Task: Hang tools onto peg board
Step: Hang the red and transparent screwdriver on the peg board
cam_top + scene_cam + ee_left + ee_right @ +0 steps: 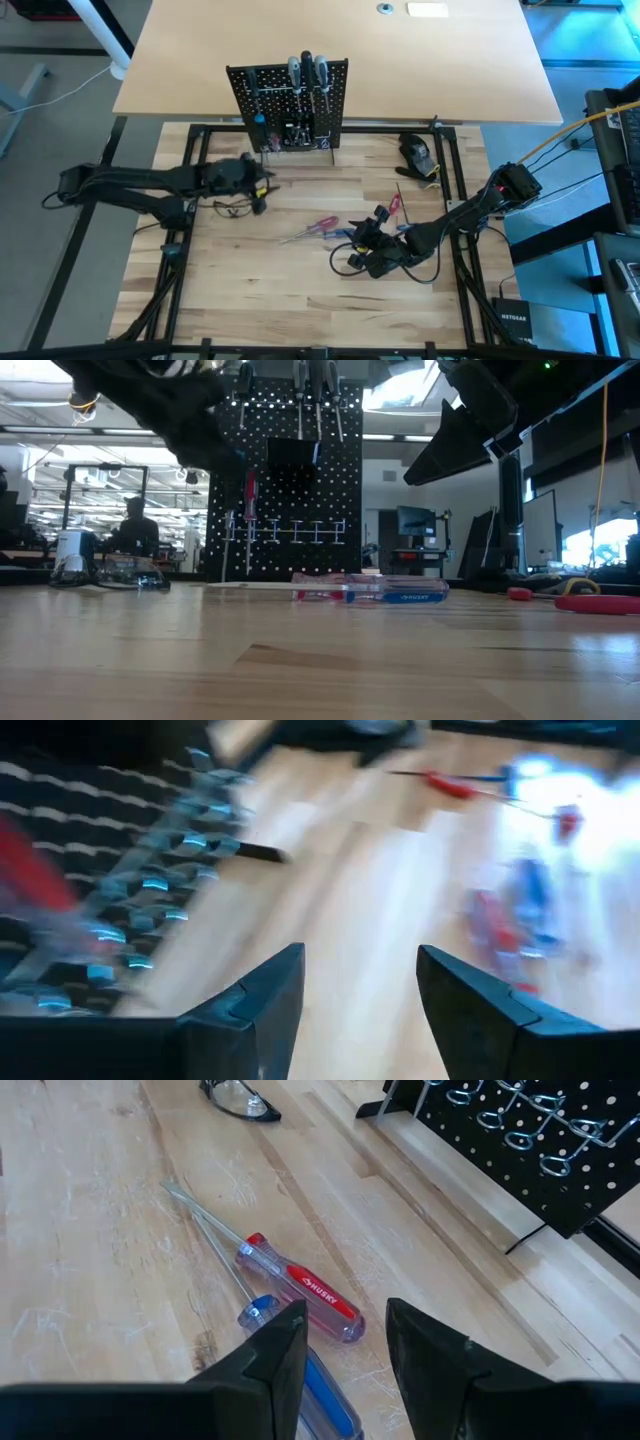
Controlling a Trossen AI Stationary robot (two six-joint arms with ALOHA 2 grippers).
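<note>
A pale wooden table (pixel 300 300) holds an upright black peg board (pixel 290 95), red (pixel 300 1288) and blue (pixel 320 1380) screwdrivers lying side by side, and safety glasses (pixel 238 1097).

2 screwdrivers (pixel 318 229) block mid-table.

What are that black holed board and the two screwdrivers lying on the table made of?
The peg board looks like black-painted sheet metal, thin with punched holes and shiny wire hooks. The red screwdriver and blue screwdriver seem to have clear tinted plastic handles, glossy and see-through, with bare steel shafts. The table looks like scratched pale wood.
</note>
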